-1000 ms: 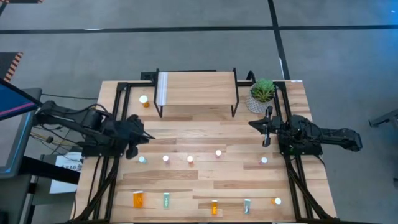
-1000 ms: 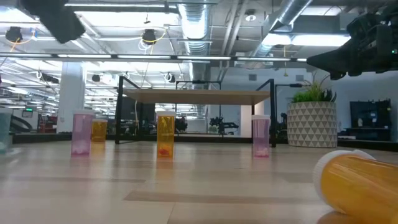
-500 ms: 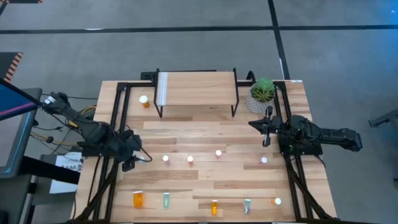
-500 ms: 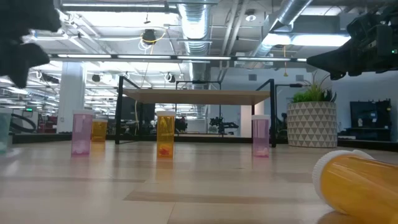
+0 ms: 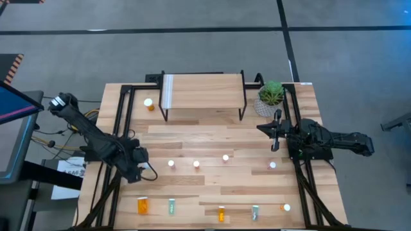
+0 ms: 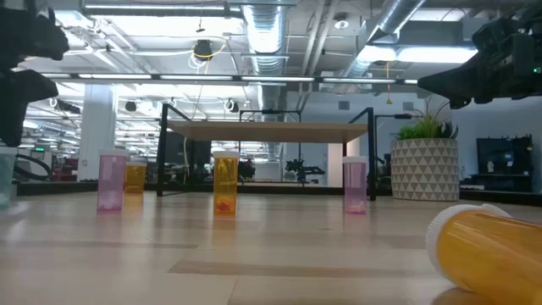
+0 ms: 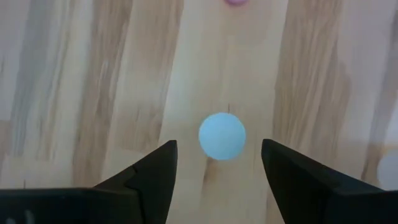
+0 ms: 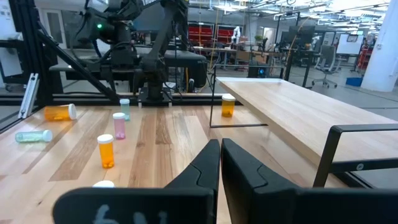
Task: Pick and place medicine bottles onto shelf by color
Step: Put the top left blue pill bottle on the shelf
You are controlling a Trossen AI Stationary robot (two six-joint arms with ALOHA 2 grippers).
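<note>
- High view: the left tool (image 5: 136, 162) hangs over the desk (image 5: 192, 138) well in front of the shelf (image 5: 204, 90), at the left end of a row of white-capped medicine bottles (image 5: 171, 163). The right tool (image 5: 276, 131) waits beside the potted plant (image 5: 271, 95).
- Low view: pink and orange bottles (image 6: 224, 182) stand in front of the shelf; a large orange bottle (image 6: 487, 254) lies nearest the camera.
- Left wrist view: the fingers are apart, straddling a pale cap (image 7: 222, 135) below. The step looks like an approach to grasp; next, descend and close squarely on it.
- Right wrist view: the right fingers sit together, holding nothing.
</note>
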